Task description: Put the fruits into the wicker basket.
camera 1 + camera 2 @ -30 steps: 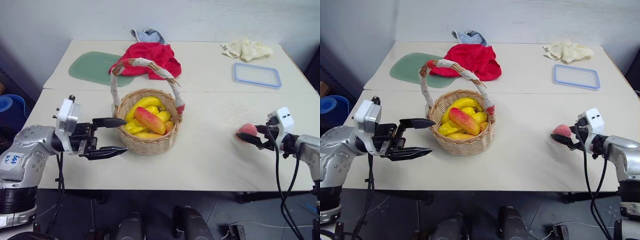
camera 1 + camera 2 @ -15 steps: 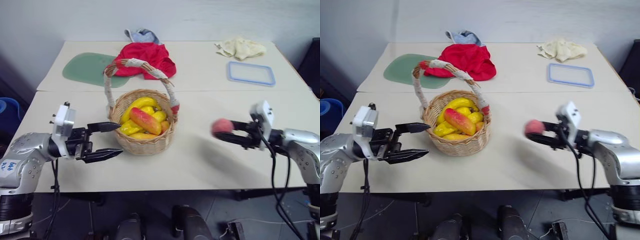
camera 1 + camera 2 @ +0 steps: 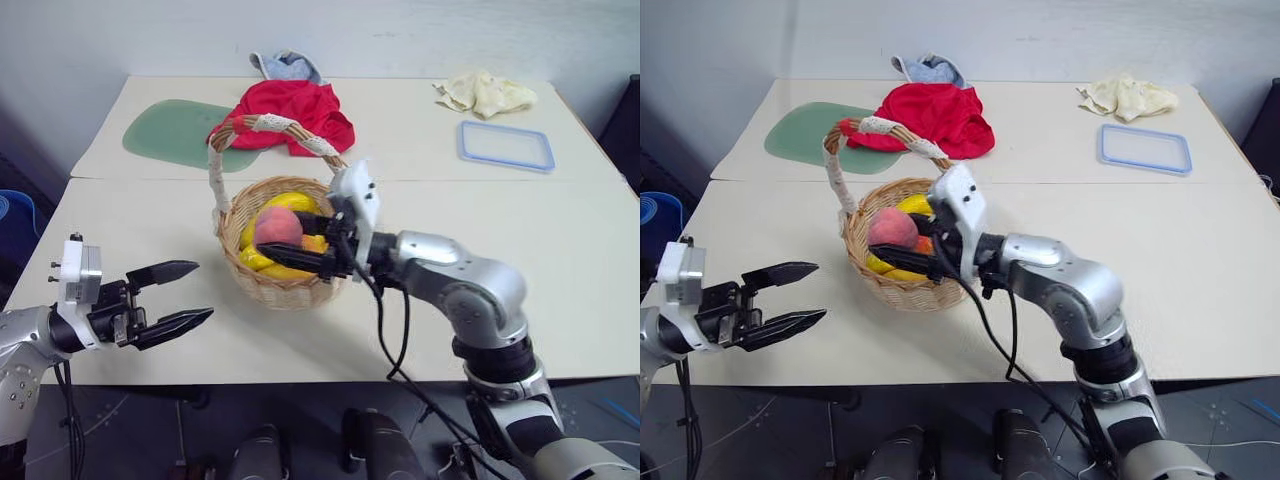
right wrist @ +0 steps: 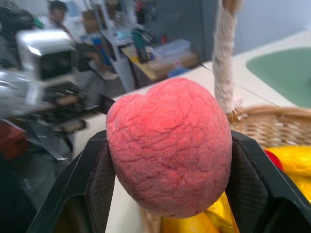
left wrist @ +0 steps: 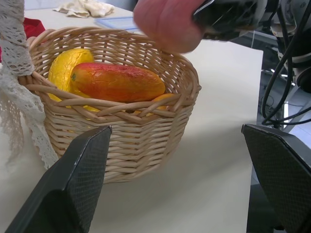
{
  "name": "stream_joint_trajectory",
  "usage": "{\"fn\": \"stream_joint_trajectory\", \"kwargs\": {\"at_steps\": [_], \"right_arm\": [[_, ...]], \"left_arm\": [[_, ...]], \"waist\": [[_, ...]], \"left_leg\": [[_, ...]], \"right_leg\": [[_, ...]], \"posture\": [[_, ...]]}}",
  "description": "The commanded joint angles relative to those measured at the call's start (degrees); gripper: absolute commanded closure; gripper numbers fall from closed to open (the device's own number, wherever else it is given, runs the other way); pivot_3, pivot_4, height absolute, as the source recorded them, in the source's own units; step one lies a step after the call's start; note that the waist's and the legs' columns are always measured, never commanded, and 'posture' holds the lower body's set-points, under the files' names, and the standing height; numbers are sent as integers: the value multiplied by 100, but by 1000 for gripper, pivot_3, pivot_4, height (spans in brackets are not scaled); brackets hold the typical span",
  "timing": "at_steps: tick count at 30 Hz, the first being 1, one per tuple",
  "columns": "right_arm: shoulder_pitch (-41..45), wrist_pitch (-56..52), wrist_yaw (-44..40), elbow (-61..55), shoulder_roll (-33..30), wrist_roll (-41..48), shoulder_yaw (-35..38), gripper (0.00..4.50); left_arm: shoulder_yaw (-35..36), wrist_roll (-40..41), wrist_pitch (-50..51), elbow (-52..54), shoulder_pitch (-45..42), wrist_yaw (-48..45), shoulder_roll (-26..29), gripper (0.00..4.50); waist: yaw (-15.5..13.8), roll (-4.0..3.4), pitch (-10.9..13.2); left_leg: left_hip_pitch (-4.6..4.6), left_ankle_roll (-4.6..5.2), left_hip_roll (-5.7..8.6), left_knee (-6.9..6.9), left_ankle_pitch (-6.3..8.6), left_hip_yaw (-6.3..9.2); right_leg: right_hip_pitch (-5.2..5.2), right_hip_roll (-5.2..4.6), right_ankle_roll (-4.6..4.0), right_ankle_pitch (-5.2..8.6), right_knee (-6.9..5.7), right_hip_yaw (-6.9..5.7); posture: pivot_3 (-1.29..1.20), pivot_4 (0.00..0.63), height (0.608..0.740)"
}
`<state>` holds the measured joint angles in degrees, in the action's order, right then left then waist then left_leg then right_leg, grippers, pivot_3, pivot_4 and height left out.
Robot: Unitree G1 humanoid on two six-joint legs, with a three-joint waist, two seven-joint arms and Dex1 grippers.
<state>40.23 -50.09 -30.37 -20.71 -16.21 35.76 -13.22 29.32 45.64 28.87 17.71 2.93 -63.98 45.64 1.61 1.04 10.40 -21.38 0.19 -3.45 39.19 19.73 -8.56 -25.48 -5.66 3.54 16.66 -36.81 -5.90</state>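
The pink-red peach [image 3: 278,229] hangs just above the wicker basket [image 3: 283,288], and my right gripper [image 3: 296,245] is shut on it; the right wrist view shows the peach [image 4: 169,153] wedged between both black fingers. Inside the basket lies the red-to-yellow mango [image 5: 116,81] on top of yellow fruits [image 5: 65,72]. The basket's white-wrapped handle [image 3: 270,125] arches over it. My left gripper [image 3: 180,297] is open and empty, level with the table to the left of the basket, pointing at it.
A red cloth [image 3: 292,110] and a green mat [image 3: 170,131] lie behind the basket. A blue-rimmed clear lid [image 3: 506,145] and a cream rag [image 3: 487,92] are at the back right. A seam runs across the tabletop [image 3: 560,260].
My right arm swung far left with the peach, from the table's right side to over the basket. My left gripper drew back leftward, away from the basket, still open.
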Motion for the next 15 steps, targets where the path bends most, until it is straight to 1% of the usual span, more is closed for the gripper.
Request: {"fn": "stream_joint_trajectory", "kwargs": {"at_steps": [1, 3, 4, 8, 11, 13, 15], "right_arm": [[-100, 327, -222, -86, -118, -226, -90, 898], [-204, 463, -456, -117, -52, -35, 51, 184], [-343, 601, -734, -167, -124, 77, 134, 52], [-959, 1365, -1721, -364, -595, 118, 323, 52], [-1523, 1509, -2045, -680, -1007, 369, 755, 52], [-1912, 1458, -2165, -833, -1392, 612, 1286, 52], [-2026, 1558, -2223, -688, -1699, 576, 1628, 52]], "left_arm": [[314, 257, -6, 221, -23, 176, -16, 0], [320, 408, 70, 167, -144, 287, -40, 0], [298, 499, 125, 130, -245, 347, -44, 0], [241, 626, 230, 112, -359, 420, -52, 0], [158, 564, 212, 121, -278, 362, -61, 0], [58, 552, 199, 126, -351, 374, -77, 0], [-17, 559, 198, 117, -463, 384, -56, 0]], "waist": [[3, 2, -1], [10, 2, -1], [10, 3, -1], [4, 3, -2], [0, 3, -2], [-6, 4, -2], [-11, 4, -1]], "left_leg": [[0, 1, 1, 0, -1, 0], [0, 1, -1, 0, -2, -2], [1, 1, -1, 0, -2, -3], [8, -1, -6, -3, -1, -1], [6, 2, -5, -4, 1, -4], [6, 2, -4, -4, 1, -6], [9, 2, -4, -3, 1, -6]], "right_leg": [[1, 0, 0, 0, 2, 0], [1, 2, 0, 0, 4, 2], [1, 2, 0, 0, 2, 1], [2, 10, 0, 0, -4, 0], [3, 11, 0, 0, 2, -1], [3, 11, 0, 0, 5, -2], [6, 11, 0, 0, 24, -2]], "posture": [[0, 150, 740], [0, 150, 740], [0, 150, 740], [0, 150, 740], [0, 150, 740], [0, 150, 740], [0, 150, 740]]}}
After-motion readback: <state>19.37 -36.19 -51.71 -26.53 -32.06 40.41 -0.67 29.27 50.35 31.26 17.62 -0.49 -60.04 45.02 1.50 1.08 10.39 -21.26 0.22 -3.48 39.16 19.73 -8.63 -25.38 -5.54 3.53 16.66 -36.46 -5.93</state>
